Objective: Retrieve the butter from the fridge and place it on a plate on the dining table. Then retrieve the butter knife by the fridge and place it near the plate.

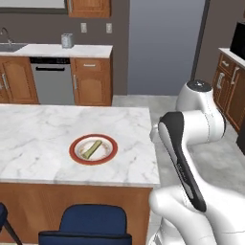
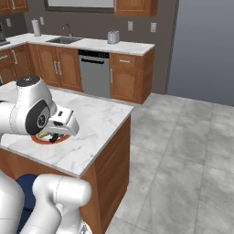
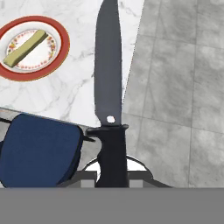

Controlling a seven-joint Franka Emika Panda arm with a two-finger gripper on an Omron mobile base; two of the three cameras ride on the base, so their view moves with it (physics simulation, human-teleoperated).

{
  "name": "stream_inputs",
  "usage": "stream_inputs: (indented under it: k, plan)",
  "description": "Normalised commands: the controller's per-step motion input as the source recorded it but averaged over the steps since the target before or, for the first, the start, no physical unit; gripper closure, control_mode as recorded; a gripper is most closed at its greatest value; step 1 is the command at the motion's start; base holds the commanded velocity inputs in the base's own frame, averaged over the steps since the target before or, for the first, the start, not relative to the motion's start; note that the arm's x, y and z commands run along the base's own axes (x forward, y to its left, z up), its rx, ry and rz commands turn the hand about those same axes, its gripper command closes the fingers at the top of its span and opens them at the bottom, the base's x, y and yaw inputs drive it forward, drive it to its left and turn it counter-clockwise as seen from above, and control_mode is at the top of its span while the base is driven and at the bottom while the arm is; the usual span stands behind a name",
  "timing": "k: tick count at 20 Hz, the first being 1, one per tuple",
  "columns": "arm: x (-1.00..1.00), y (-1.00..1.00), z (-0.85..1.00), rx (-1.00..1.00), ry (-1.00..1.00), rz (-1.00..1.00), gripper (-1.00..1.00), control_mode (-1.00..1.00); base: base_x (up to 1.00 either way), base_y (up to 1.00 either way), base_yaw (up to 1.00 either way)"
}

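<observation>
My gripper [image 3: 112, 175] is shut on the dark handle of the butter knife [image 3: 108, 65], whose pointed blade reaches out over the dining table [image 3: 87, 87], just left of its right edge. The plate [image 3: 64, 41], red-rimmed with a white centre, lies on the marble left of the blade, and the pale butter [image 3: 24, 48] rests on it. From the left base view the plate [image 1: 111, 154] with the butter [image 1: 91, 149] sits near the front of the dining table [image 1: 38, 129]. My hand [image 2: 61, 123] hovers beside the plate [image 2: 43, 140]. The fridge is out of view.
A blue chair [image 1: 86, 225] stands at the table's near side, under my hand [image 3: 39, 151]. Grey tiled floor [image 2: 183, 151] opens to the right of the table. Behind are wooden cabinets, a dishwasher [image 1: 52, 79], a sink counter and a toaster [image 1: 67, 40].
</observation>
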Motion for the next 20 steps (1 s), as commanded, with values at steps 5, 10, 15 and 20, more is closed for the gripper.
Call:
stream_inputs:
  k: [5,10,15,20]
  plan:
    - [0.00,0.00,0.00,0.00,0.00,0.00,1.00,1.00,0.30,0.06,0.00]
    - [0.00,0.00,0.00,0.00,0.00,0.00,1.00,1.00,0.06,0.06,0.00]
    - [0.00,0.00,0.00,0.00,0.00,0.00,1.00,1.00,0.00,0.00,0.00]
    - [0.00,0.00,0.00,0.00,0.00,0.00,1.00,-1.00,0.00,0.00,0.00]
